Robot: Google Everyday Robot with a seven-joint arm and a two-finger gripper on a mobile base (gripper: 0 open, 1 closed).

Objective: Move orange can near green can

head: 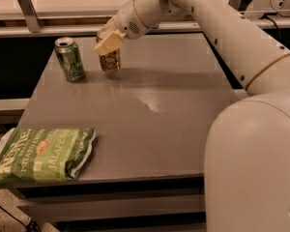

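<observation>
The green can (71,59) stands upright at the back left of the grey table (174,115), with dark markings on its side. The orange can (109,60) stands a short way to its right, golden-orange with dark lettering. My gripper (108,41) reaches in from the upper right and is shut on the top of the orange can, its pale fingers (108,43) covering the can's upper half. The can's base is at or just above the table surface; I cannot tell which.
A green chip bag (41,153) lies flat at the table's front left corner, overhanging the edge. My white arm (222,28) crosses the back right of the table. A shelf rail runs behind the table.
</observation>
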